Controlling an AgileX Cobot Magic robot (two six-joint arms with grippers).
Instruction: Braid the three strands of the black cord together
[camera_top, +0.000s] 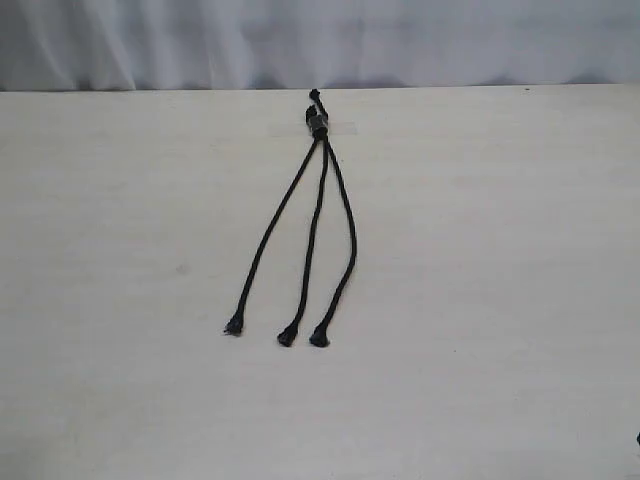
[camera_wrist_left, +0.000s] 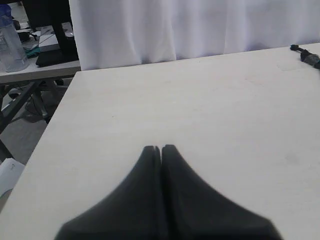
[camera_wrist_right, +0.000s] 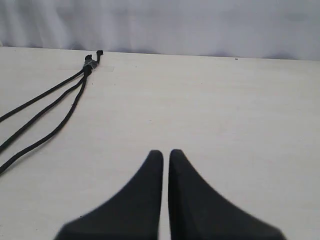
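Black cord (camera_top: 313, 235) lies on the desk (camera_top: 500, 300), its knot (camera_top: 319, 125) near the far edge and the three strands (camera_top: 272, 225) fanned toward the near side, uncrossed, so the braid looks not yet begun. Left tool (camera_wrist_left: 161, 149) and right tool (camera_wrist_right: 166, 152) are both closed on nothing, well apart from the cord; a good start, I judge, is to open one, pinch an outer strand near its tip and lay it over the middle strand with a light pull so the knot does not drag. Bare desk lies open on both sides of the strands; only the far edge behind the knot is close.
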